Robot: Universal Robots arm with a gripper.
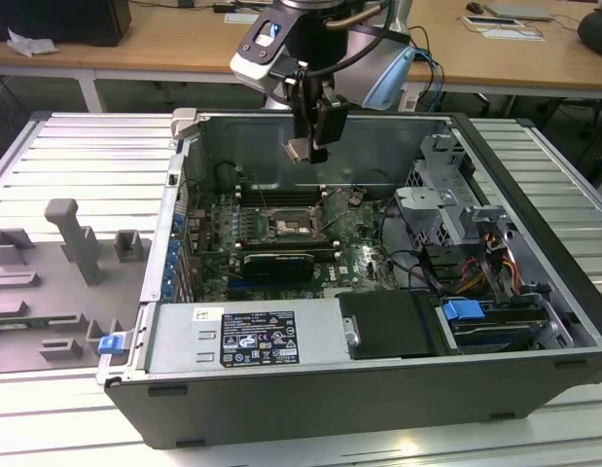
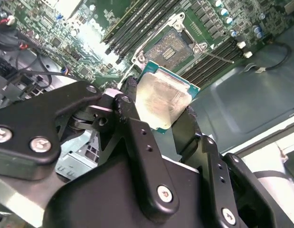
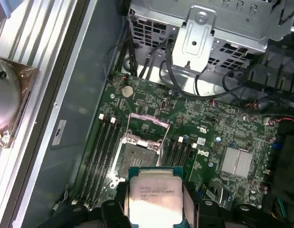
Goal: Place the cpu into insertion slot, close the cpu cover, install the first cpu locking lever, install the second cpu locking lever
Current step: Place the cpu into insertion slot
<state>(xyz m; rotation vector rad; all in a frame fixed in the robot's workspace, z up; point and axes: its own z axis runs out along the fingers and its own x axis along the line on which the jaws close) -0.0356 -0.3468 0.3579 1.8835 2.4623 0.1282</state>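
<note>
My gripper (image 1: 310, 144) hangs above the open computer case, shut on the cpu (image 1: 298, 149) by two opposite edges. The chip's pale metal top faces the cameras in both wrist views, cpu (image 2: 162, 100) and cpu (image 3: 154, 194), with black fingers (image 2: 131, 97) on either side. Below it on the green board lies the insertion slot (image 1: 286, 223), a bare dark square, also seen as slot (image 3: 133, 159) and slot (image 2: 171, 46). The cpu cover (image 3: 147, 127) is swung open beside the slot. A thin lever wire (image 2: 216, 56) sticks out next to the socket.
Memory slots (image 3: 105, 147) flank the socket. A black card (image 1: 276, 263) lies nearer the power supply (image 1: 247, 336). A metal drive cage (image 1: 446, 209) and cables fill the exterior view's right. A grey fixture (image 1: 77, 243) sits outside the case on the left.
</note>
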